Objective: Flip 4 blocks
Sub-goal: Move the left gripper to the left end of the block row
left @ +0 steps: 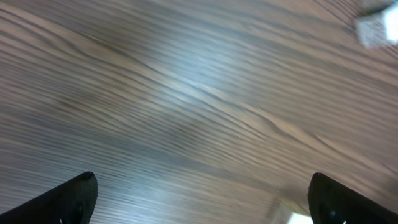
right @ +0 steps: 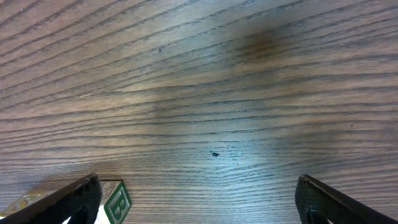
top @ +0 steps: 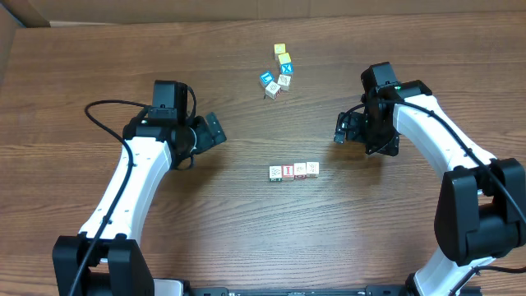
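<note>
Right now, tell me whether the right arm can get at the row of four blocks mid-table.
Probably yes. The right gripper stands open, close beside the row of four blocks, and only bare table lies between them in the overhead view. Nothing looks to be in the way.

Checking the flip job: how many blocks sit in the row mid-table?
4, side by side: leftmost block, second block, third block, rightmost block. None seems hidden there; a separate cluster of cubes lies farther back.

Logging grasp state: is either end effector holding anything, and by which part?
Nothing is held: the left end effector and right end effector are both open, empty.
</note>
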